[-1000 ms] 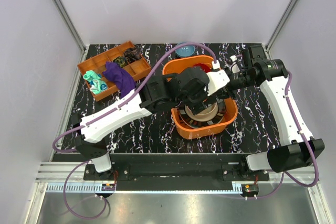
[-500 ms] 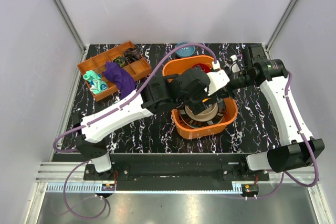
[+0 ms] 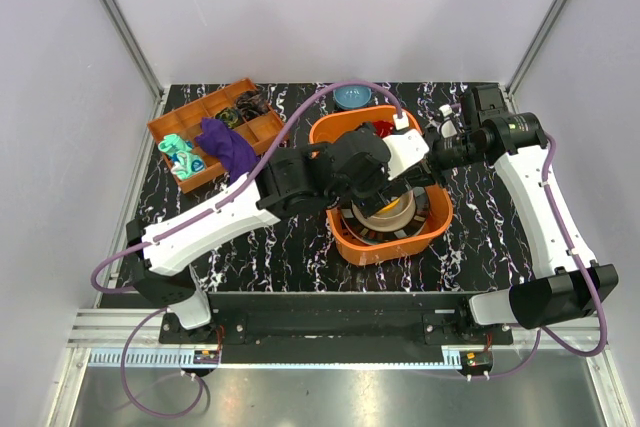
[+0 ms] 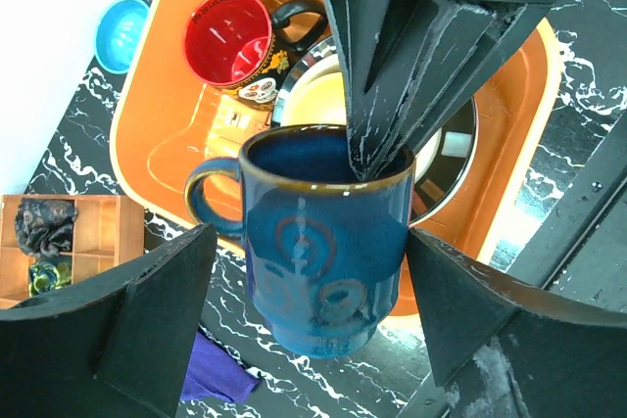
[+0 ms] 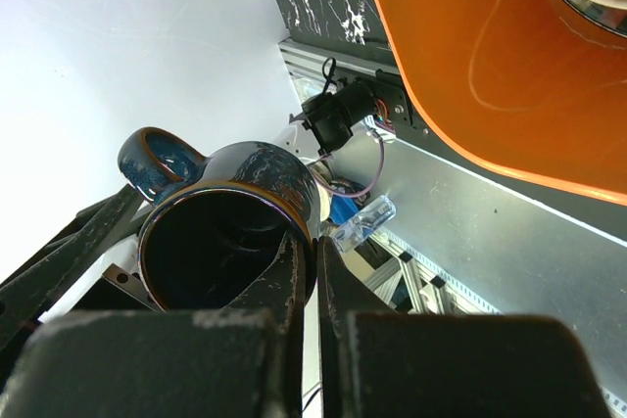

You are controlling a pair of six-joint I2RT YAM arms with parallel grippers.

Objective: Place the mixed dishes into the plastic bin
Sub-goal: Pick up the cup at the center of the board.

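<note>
The blue mug [image 4: 323,242] hangs over the plastic bin [image 4: 157,159] rim, pinched by my right gripper [image 5: 315,271]. My left gripper [image 4: 312,286] flanks it, wide open and not touching. I should lower it beside the red mug [image 4: 227,38] before releasing.

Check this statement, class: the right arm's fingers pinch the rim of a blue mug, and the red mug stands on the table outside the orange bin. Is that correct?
Not quite. The red mug stands inside the orange bin, not on the table outside it, as the left wrist view shows. The rest holds: the right arm's fingers pinch the rim of the blue mug.
</note>
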